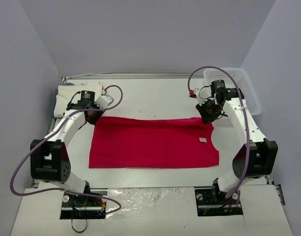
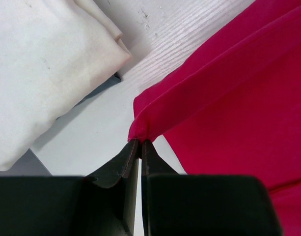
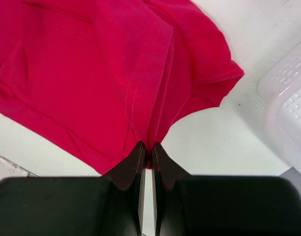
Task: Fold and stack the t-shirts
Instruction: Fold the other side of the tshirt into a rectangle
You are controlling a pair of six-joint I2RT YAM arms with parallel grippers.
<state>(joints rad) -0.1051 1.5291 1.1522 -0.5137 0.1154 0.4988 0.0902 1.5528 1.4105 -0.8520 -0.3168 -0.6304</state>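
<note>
At the far left corner of the tabletop (image 1: pixel 155 93) you have the white shirt (image 1: pixel 74 96), folded into a soft rectangle with rounded, slightly puffy edges. Just beside it, toward the middle, your left gripper (image 1: pixel 94 114) has its fingers pressed together on the far left corner of the red shirt (image 1: pixel 152 142). In the left wrist view the pinched corner shows a doubled, folded hem. A narrow strip of bare tabletop separates that corner from the white shirt.

The red shirt lies across the middle of the tabletop as one wide, flat band. Its near edge runs straight along the tabletop's near edge, with a strip of bare surface between them. A small white label (image 1: pixel 203 140) shows near its right end. Beyond its far edge there is a broad bare stretch up to the far edge of the tabletop.

At the far right corner of the red shirt, your right gripper (image 1: pixel 209 115) is likewise clamped on the cloth, and several gathered layers and a stitched hem fan out from its tips in the right wrist view. The white mesh basket (image 1: pixel 238 86) sits at the far right corner of the tabletop, near that gripper but not touching it.
</note>
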